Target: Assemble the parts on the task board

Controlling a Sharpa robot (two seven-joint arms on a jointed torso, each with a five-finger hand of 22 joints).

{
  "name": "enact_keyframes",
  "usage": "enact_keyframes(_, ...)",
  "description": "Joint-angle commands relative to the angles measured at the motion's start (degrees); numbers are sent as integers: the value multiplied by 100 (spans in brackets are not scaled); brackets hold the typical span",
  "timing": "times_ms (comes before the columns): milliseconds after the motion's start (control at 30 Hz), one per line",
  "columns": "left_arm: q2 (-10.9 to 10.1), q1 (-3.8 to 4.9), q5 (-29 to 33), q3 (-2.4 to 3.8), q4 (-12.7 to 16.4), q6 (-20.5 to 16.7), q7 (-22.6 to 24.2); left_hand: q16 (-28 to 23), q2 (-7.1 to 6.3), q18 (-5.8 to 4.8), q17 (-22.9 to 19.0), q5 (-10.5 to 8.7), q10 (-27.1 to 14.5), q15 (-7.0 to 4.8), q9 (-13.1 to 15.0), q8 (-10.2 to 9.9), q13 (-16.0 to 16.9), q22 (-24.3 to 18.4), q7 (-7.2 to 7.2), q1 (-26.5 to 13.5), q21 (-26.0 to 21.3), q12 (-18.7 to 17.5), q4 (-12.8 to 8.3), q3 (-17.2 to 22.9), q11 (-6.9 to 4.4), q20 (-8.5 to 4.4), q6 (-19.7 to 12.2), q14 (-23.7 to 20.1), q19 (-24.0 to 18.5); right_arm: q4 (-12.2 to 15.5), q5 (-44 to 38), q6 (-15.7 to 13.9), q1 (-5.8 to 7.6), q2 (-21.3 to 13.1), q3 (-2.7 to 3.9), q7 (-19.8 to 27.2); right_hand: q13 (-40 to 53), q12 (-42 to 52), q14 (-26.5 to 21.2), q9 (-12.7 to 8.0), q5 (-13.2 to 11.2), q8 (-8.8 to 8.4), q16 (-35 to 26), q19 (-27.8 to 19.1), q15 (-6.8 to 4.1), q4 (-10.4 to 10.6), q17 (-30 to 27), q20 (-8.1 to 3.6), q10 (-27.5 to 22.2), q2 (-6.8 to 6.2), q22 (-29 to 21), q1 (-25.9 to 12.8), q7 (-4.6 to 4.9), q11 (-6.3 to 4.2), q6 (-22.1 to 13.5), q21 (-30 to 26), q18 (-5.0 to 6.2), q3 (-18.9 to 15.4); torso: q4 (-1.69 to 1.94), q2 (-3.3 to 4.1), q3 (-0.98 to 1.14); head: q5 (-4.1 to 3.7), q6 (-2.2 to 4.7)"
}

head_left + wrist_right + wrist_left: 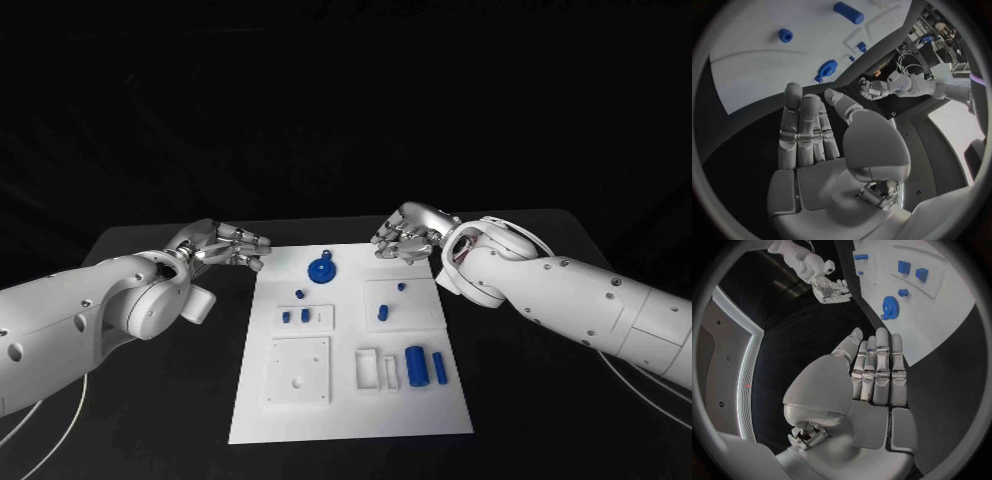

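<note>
Closest to the camera lies the near edge of the white task board (351, 420), a long plate on the black table (159, 400). On its near half, a square white plate (297, 370) sits on the robot's left side. Beside it stand two small white frames (378, 370), then a fat blue cylinder (415, 366) and a thin blue bar (438, 368), all in a row. Farther up, two little blue parts (296, 316) sit close together on a small raised plate, with a tiny blue peg (300, 294) just above them. Across from them, another blue part (384, 312) rests on a second raised plate, with a small blue dot (398, 287) near its top edge. At the far end lies a round blue disc with a small tab (323, 268). The left hand (224, 244) sits off the far left corner of the board, over the dark table. Its fingers are straight and close together, and it holds nothing. The right hand (410, 236) is near the far right corner of the board. Its fingers are also straight and side by side, with nothing in them. Neither hand touches any blue part. The disc lies between the two hands, a little nearer the camera.
</note>
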Motion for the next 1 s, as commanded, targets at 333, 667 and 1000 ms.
enact_keyframes(333,-310,-20,521,5,308,368,681,-1050,5,14,41,100,-52,-2,3,-9,-3,-190,44,132,60,-25,-269,98,47,-5,-32,462,-45,342,-1790,480,-158,-107,-77,-968,-6,-26,-5,0,-612,17,78,216,69,282,-165,53,-128,-435,-98,16,42,30,-102,17,105,258,3,-5,-17,-63,3)
enact_keyframes(667,-450,-34,602,3,370,269,797,-1305,15,19,74,73,-117,30,3,-8,-3,-422,42,46,33,-23,-271,59,69,33,-56,522,-42,707,-2005,635,-369,-342,-84,-1153,-5,-25,-16,-1,-661,14,137,215,79,439,-258,65,-151,-509,-216,84,41,37,-102,67,111,61,-6,-7,-6,-28,9)
enact_keyframes(1000,-498,-41,690,2,377,233,910,-1631,2,28,22,73,-339,179,5,-10,-4,-857,51,-35,2,-28,-278,100,154,174,-79,264,-255,793,-2202,667,-484,-423,-84,-1265,-5,-25,-36,-1,-776,15,204,205,87,417,-332,70,-189,-547,-311,154,35,44,-87,152,119,195,0,-1,-10,-117,37)
